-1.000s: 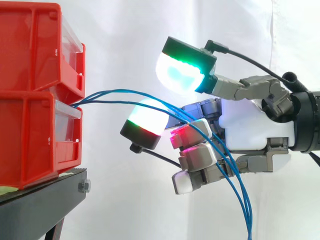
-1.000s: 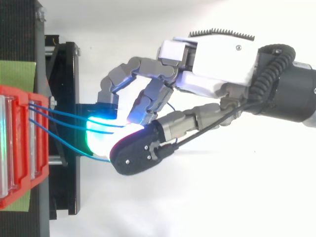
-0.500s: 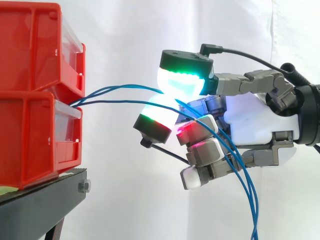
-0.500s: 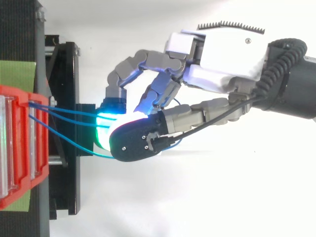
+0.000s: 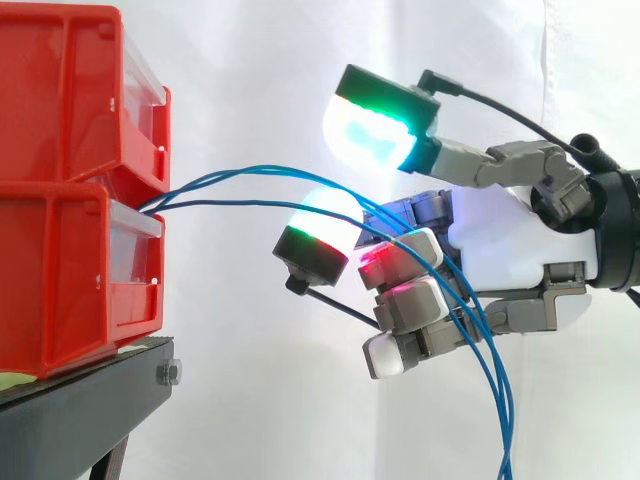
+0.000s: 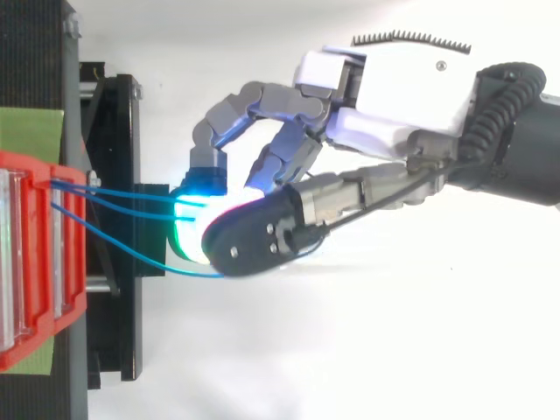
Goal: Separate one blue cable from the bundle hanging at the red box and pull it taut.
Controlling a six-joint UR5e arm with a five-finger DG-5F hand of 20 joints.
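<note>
While hand [image 5: 510, 250] is open, pads [image 5: 368, 135] apart, blue cables [image 5: 250, 202] from box [image 5: 60, 280] run between them; if I close now, prob. two get pinched, not one.

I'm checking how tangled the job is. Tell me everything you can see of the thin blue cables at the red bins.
The thin blue cables are smooth, glossy strands. They leave the front of the stacked red plastic bins where upper meets lower, arc slackly across to the robot hand, cross it, then hang down to the side view's bottom edge. From above, three strands show: two close together, one sagging apart.
</note>
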